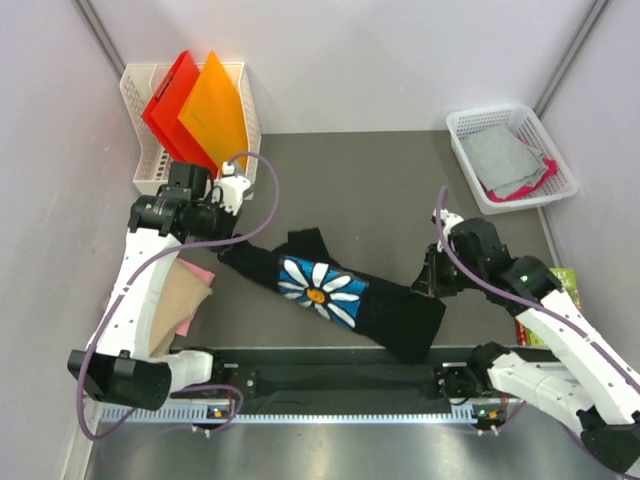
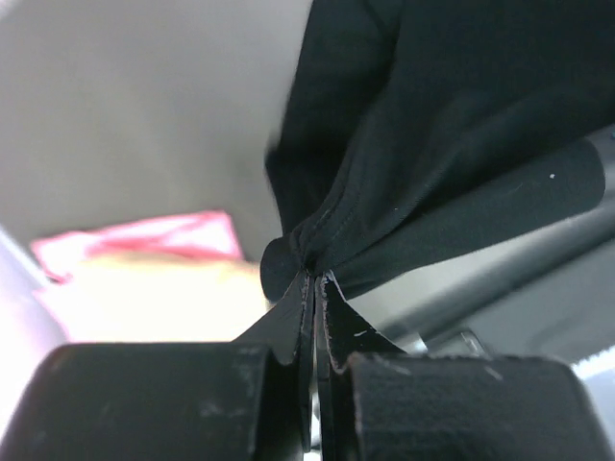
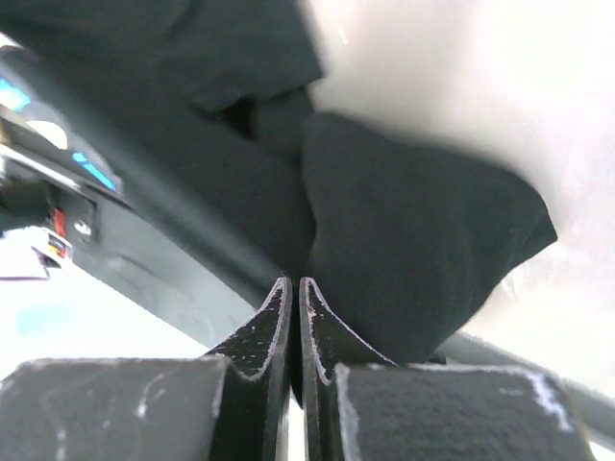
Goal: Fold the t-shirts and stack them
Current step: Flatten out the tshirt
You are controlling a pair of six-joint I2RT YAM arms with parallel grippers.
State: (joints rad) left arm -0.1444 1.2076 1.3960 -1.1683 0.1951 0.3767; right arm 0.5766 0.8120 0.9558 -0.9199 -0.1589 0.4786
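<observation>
The black t-shirt (image 1: 390, 310) with a white daisy on a blue patch (image 1: 322, 289) hangs stretched between both arms above the table, sagging toward the front. My left gripper (image 1: 226, 243) is shut on its left end; the bunched black cloth (image 2: 404, 144) shows pinched between the tips (image 2: 315, 279). My right gripper (image 1: 428, 280) is shut on its right end; black cloth (image 3: 413, 259) shows at the tips (image 3: 295, 283). A tan shirt (image 1: 180, 300) on a pink one (image 1: 200, 272) lies at the left, under my left arm.
A white rack (image 1: 140, 150) at the back left holds red (image 1: 170, 105) and orange (image 1: 215, 105) folders. A white basket (image 1: 465, 130) at the back right holds grey and pink cloth. A colourful book (image 1: 562, 285) lies at the right edge. A black rail (image 1: 330, 380) runs along the front.
</observation>
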